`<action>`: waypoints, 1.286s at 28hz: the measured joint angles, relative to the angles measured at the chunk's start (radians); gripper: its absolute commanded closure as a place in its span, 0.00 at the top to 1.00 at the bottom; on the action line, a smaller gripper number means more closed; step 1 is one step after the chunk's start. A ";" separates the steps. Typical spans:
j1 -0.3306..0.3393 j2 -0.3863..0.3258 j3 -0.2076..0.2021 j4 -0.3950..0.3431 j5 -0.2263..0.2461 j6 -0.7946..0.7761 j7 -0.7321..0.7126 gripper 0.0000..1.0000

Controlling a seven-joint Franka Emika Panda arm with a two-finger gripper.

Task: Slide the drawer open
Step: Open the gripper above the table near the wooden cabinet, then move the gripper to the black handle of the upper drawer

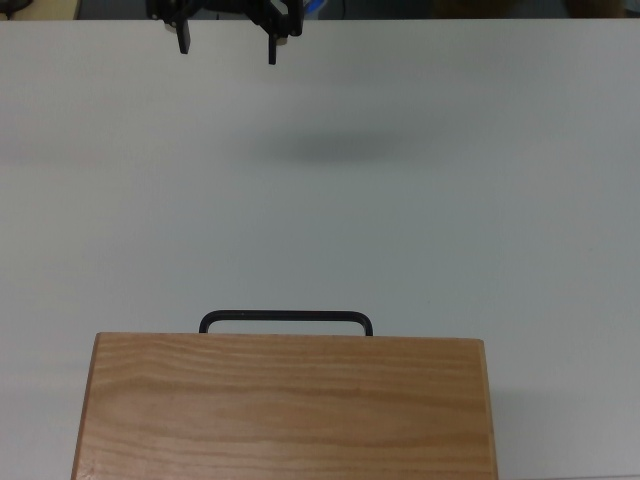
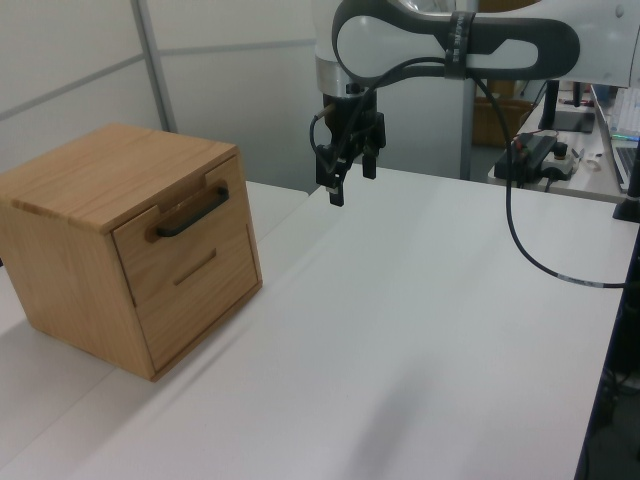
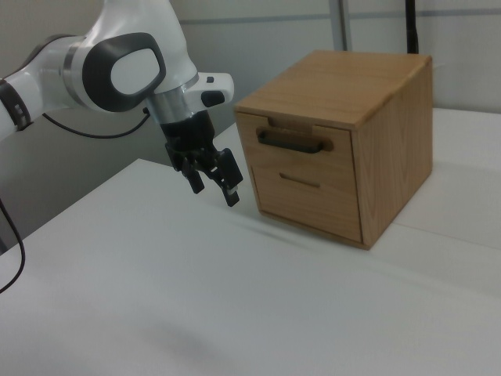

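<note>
**Gripper hangs spread above the table, drawer shut in its cabinet**

You are looking at your gripper point(image 1: 226, 48) suspended over the white table point(image 1: 320, 200), its two black fingers point(image 1: 184, 40) parted with nothing between them, released and touching neither wood nor tabletop. The drawer point(image 2: 185, 240) sits closed in the upper front of the wooden cabinet point(image 2: 70, 270), well apart from the gripper, its front panel flush with the cabinet face and its black bar handle point(image 2: 195, 213) turned toward the fingertips.

The top view gives you what the others cannot: the handle point(image 1: 285, 321) jutting past the cabinet's top point(image 1: 285, 405), straight across open table from the gripper, and the arm's soft shadow point(image 1: 335, 148) on the surface between the two. It hides the drawer front entirely. The left view shows you that front, with a second, lower panel point(image 2: 200, 295) bearing only a small slot beneath it, and the gripper point(image 2: 348, 180) hovering off to the cabinet's side, above the table. The right view shows the gripper point(image 3: 211, 180) tilted, fingertips lower than the handle point(image 3: 291, 142) and near the cabinet's front, though not against it, with the drawer point(image 3: 293, 153) beyond them.

No brand, label or readable writing appears on the cabinet or the arm point(image 3: 117, 70) in any view.
</note>
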 measured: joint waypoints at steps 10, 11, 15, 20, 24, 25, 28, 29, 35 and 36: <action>0.001 0.003 0.002 0.000 0.000 0.000 -0.037 1.00; 0.002 0.003 0.002 0.000 0.001 0.000 -0.037 1.00; 0.002 0.003 0.003 0.000 0.003 0.000 -0.036 1.00; 0.001 0.002 0.002 0.000 0.029 0.004 0.027 1.00; 0.001 0.003 0.002 0.000 0.044 0.047 0.159 1.00; 0.001 0.003 0.001 0.000 0.046 0.060 0.202 1.00; 0.000 0.003 0.001 0.000 0.047 0.091 0.333 1.00; 0.000 0.004 0.001 0.000 0.047 0.099 0.376 1.00; 0.000 0.015 0.001 -0.001 0.047 0.142 0.638 1.00; 0.000 0.018 0.001 -0.001 0.047 0.144 0.678 1.00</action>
